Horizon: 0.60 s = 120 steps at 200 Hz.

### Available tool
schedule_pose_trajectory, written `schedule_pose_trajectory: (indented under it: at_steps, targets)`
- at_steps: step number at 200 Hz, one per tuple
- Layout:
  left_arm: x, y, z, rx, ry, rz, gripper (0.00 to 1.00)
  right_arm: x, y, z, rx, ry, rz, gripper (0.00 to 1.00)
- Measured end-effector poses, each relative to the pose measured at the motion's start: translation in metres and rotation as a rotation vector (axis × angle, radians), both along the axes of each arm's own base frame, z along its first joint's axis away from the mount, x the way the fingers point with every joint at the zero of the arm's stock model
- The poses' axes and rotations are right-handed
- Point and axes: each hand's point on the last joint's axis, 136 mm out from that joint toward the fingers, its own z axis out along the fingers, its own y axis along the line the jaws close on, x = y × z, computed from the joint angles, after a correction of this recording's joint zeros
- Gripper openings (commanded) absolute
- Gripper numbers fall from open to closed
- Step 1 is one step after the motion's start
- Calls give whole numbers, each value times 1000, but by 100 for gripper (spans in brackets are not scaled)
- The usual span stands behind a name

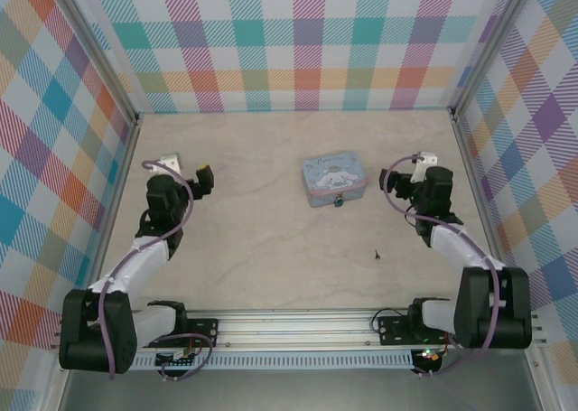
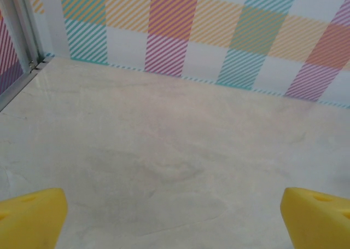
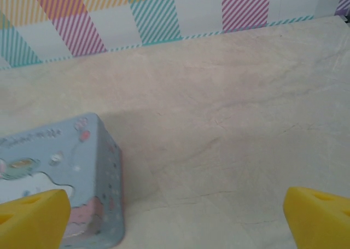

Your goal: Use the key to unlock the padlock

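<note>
Starting on the left, the left arm (image 1: 144,248) sits folded close to the checked side wall (image 1: 54,158), the left jaws wide apart and holding nothing, bare surface (image 1: 244,239) ahead of them. Across to the middle: the pale blue tin (image 1: 334,176), and there's the padlock (image 1: 338,200), tiny and teal, right at the tin's near edge and touching it. A little right and nearer the bases lies the key (image 1: 377,254), a dark speck alone on open surface, well apart from the lock. Over to the right arm (image 1: 461,248): the right jaws likewise spread and empty, pointed toward the back wall. Nothing's picked up, so I'd say the key comes first. The right arm is closer, and it wants a straight drop with the jaws narrowed, because a sliver that flat could skid away. Plenty of room round the key; the tight spots are the side walls behind each arm and the rail (image 1: 298,325) along the near edge.
</note>
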Motion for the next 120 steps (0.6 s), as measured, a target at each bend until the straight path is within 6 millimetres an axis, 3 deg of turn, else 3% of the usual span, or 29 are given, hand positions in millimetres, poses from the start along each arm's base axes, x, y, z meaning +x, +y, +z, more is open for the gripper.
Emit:
schedule_pose_trajectory:
  at_steps: [20, 42, 58, 81, 120]
  targets:
    - [1, -9, 28, -90, -17, -31, 100, -9, 6, 23, 73, 35, -2, 100]
    - [-8, -21, 31, -186, 10, -64, 100, -25, 15, 28, 152, 120, -5, 100]
    - [-16, -32, 26, -241, 38, -88, 100, -42, 23, 17, 198, 229, -17, 99]
    - [-32, -66, 16, -308, 79, -173, 99, -71, 33, -11, 238, 409, -47, 97]
    - [-57, -114, -18, -372, 184, -287, 99, -119, 45, -48, 239, 657, -93, 89]
